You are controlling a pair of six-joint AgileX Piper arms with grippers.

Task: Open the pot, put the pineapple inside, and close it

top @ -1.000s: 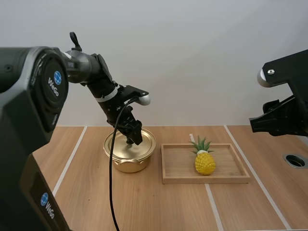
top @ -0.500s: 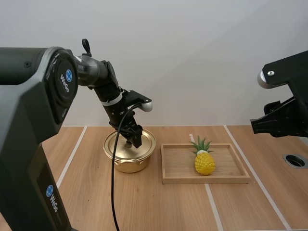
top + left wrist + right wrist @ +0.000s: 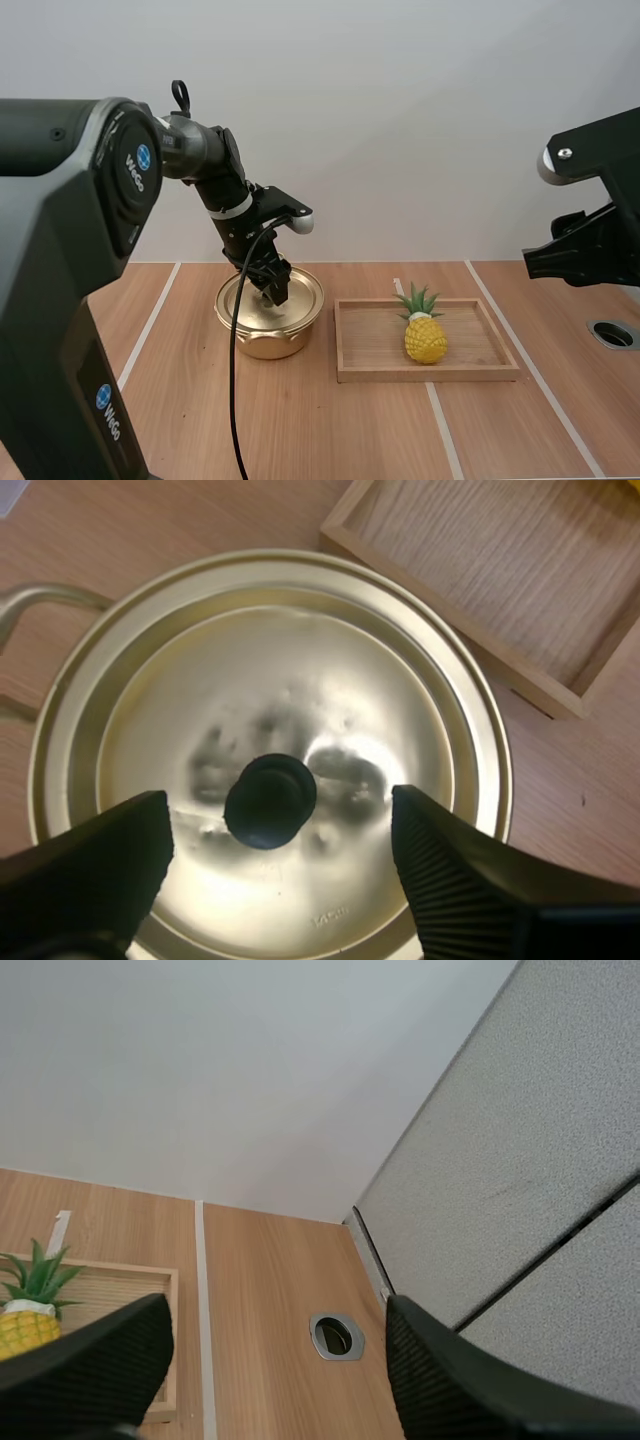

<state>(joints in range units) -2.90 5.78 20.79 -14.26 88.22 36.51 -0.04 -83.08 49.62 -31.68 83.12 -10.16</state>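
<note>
Pot [image 3: 270,322]: gold-coloured, set on the table's left half, just beside the left end of the tray; it is closed by its lid.
Lid [image 3: 300,670]: seated flat on the pot's rim, with concentric rings pressed into its face; a black knob [image 3: 270,800] is fixed at its centre.
Pineapple [image 3: 426,336]: small and yellow with green leaves, lying on its side inside the tray, at the tray's middle and well apart from the pot.
Tray [image 3: 372,373]: shallow, wooden and rectangular, laid flat on the table to the right of the pot.
Left gripper [image 3: 280,815]: lowered over the centre of the lid; the fingers [image 3: 455,890] are spread wide, one on each side of the knob, and a gap is seen between each finger and the knob, so nothing is gripped.
Right gripper [image 3: 278,1312]: held high beyond the table's right side, well apart from pot and tray; the fingers are spread wide with nothing between them.
Table [image 3: 300,430]: light wood crossed by pale tape lines; a round hole [image 3: 338,1335] is cut near its right edge.
</note>
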